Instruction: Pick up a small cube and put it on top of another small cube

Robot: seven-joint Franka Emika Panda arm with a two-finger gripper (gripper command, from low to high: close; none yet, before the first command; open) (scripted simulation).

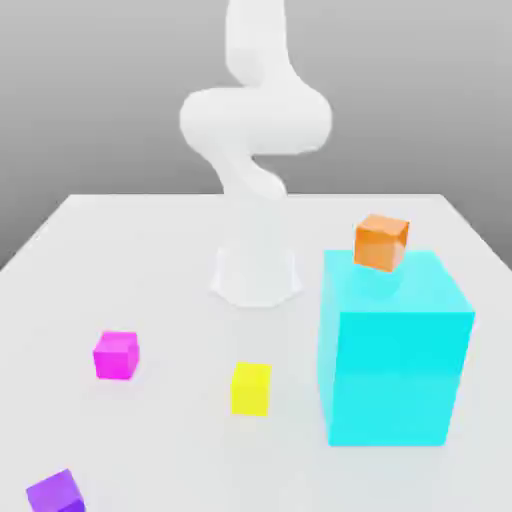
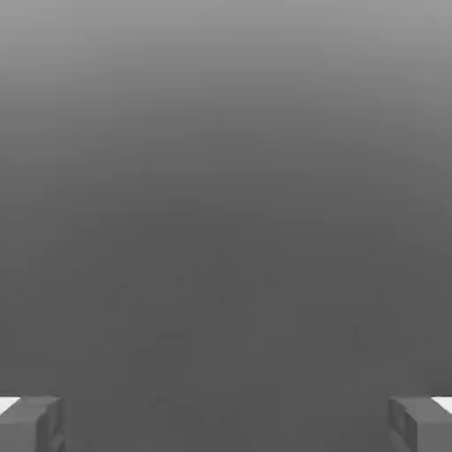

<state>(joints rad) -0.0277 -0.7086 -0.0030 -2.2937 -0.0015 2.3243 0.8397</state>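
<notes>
The small violet-purple cube (image 1: 55, 492) lies on the white table at the near edge, on the exterior view's left. Other small cubes rest on the table: a magenta-pink one (image 1: 116, 355) and a yellow one (image 1: 251, 388). An orange cube (image 1: 381, 241) sits at the far top edge of the big cyan block (image 1: 395, 345). In the hand view my gripper (image 2: 226, 422) is open, its grey fingertips (image 2: 31, 424) far apart with nothing between them, facing plain grey background. The white arm (image 1: 255, 120) rises from its base and leaves the top of the exterior view.
The arm's base (image 1: 256, 275) stands mid-table behind the cubes. The tall cyan block takes up the exterior view's right side. The white table (image 1: 150, 250) stretches between the base and the magenta cube.
</notes>
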